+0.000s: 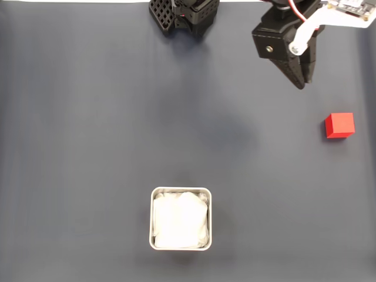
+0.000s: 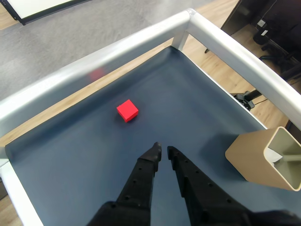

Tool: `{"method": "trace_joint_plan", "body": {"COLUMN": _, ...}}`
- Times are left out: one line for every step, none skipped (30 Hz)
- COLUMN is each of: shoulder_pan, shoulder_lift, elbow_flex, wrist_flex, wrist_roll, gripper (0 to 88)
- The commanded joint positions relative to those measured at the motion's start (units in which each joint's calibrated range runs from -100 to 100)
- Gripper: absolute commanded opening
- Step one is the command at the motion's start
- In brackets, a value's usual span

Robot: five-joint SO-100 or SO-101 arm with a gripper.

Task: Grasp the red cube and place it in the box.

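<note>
Wrist view puts the gripper (image 2: pixel 163 151) low in the picture with its two black fingers (image 2: pixel 141 179) drawn almost together, only a thin gap between the tips, and nothing held. The red cube (image 2: pixel 127 110) sits on the dark blue counter (image 2: pixel 197 117) just beyond and a little left of those tips, turned corner-on to them. In the fixed view the gripper (image 1: pixel 301 82) hangs near the top right, and the red cube (image 1: pixel 340 125) lies below and to its right, close to the right edge. The box (image 1: pixel 180 218), a tan square container with something white inside, stands well apart at the bottom centre.

To do this step well, I judge the fingers must first spread wider than the cube, then the wrist should turn so they close on two flat faces, not on corners. Descent should be straight down, since the cube looks light and a nudge would slide it.

Smooth and matte, the counter is bordered in the wrist view by a silver rail (image 2: pixel 117 47). Beyond it show grey carpet, wood flooring and office chair bases.
</note>
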Motion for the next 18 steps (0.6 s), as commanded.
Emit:
{"method": "trace_joint_plan", "body": {"shoulder_pan": -1.62, "shoulder_lift": 0.83, "elbow_flex": -0.45, "wrist_flex": -1.9, "wrist_roll": 0.0, "gripper": 1.9}}
{"method": "trace_joint_plan", "body": {"shoulder_pan": -2.05, "shoulder_lift": 1.26, "elbow_flex": -0.45, "wrist_flex": -2.39, "wrist_roll": 0.05, "gripper": 2.4}}
{"method": "trace_joint_plan", "body": {"shoulder_pan": -2.4, "shoulder_lift": 1.61, "elbow_flex": -0.45, "wrist_flex": -2.89, "wrist_roll": 0.05, "gripper": 2.7}}
{"method": "trace_joint_plan", "body": {"shoulder_pan": -2.76, "shoulder_lift": 2.13, "elbow_flex": -0.45, "wrist_flex": -3.3, "wrist_roll": 0.1, "gripper": 3.1}}
{"method": "trace_joint_plan", "body": {"shoulder_pan": -3.11, "shoulder_lift": 2.47, "elbow_flex": -0.45, "wrist_flex": -3.87, "wrist_roll": 0.1, "gripper": 3.5}}
{"method": "trace_joint_plan", "body": {"shoulder_pan": -3.47, "shoulder_lift": 2.82, "elbow_flex": -0.54, "wrist_flex": -4.44, "wrist_roll": 0.1, "gripper": 4.1}}
{"method": "trace_joint_plan", "body": {"shoulder_pan": -3.75, "shoulder_lift": 3.34, "elbow_flex": -0.63, "wrist_flex": -4.94, "wrist_roll": 0.15, "gripper": 5.8}}
{"method": "trace_joint_plan", "body": {"shoulder_pan": -4.04, "shoulder_lift": 3.77, "elbow_flex": -0.63, "wrist_flex": -5.26, "wrist_roll": 0.2, "gripper": 7.2}}
{"method": "trace_joint_plan", "body": {"shoulder_pan": -4.25, "shoulder_lift": 4.21, "elbow_flex": -0.72, "wrist_flex": -5.59, "wrist_roll": 0.2, "gripper": 8.5}}
{"method": "trace_joint_plan", "body": {"shoulder_pan": -4.46, "shoulder_lift": 4.64, "elbow_flex": -0.72, "wrist_flex": -5.76, "wrist_roll": 0.2, "gripper": 9.7}}
{"method": "trace_joint_plan", "body": {"shoulder_pan": -4.6, "shoulder_lift": 5.07, "elbow_flex": -0.72, "wrist_flex": -6.0, "wrist_roll": 0.2, "gripper": 10.8}}
{"method": "trace_joint_plan", "body": {"shoulder_pan": -4.68, "shoulder_lift": 5.51, "elbow_flex": -0.72, "wrist_flex": -6.25, "wrist_roll": 0.24, "gripper": 12.2}}
{"method": "trace_joint_plan", "body": {"shoulder_pan": -4.68, "shoulder_lift": 5.94, "elbow_flex": -0.72, "wrist_flex": -6.82, "wrist_roll": 0.15, "gripper": 13.9}}
{"method": "trace_joint_plan", "body": {"shoulder_pan": -4.68, "shoulder_lift": 6.37, "elbow_flex": -0.72, "wrist_flex": -7.56, "wrist_roll": -0.05, "gripper": 15.5}}
{"method": "trace_joint_plan", "body": {"shoulder_pan": -4.68, "shoulder_lift": 6.81, "elbow_flex": -0.72, "wrist_flex": -8.3, "wrist_roll": -0.2, "gripper": 16.8}}
{"method": "trace_joint_plan", "body": {"shoulder_pan": -4.68, "shoulder_lift": 7.15, "elbow_flex": -0.72, "wrist_flex": -8.79, "wrist_roll": -0.24, "gripper": 18.1}}
{"method": "trace_joint_plan", "body": {"shoulder_pan": -4.68, "shoulder_lift": 7.59, "elbow_flex": -0.72, "wrist_flex": -9.2, "wrist_roll": -0.29, "gripper": 19.3}}
{"method": "trace_joint_plan", "body": {"shoulder_pan": -4.75, "shoulder_lift": 7.93, "elbow_flex": -0.72, "wrist_flex": -9.53, "wrist_roll": -0.29, "gripper": 20.1}}
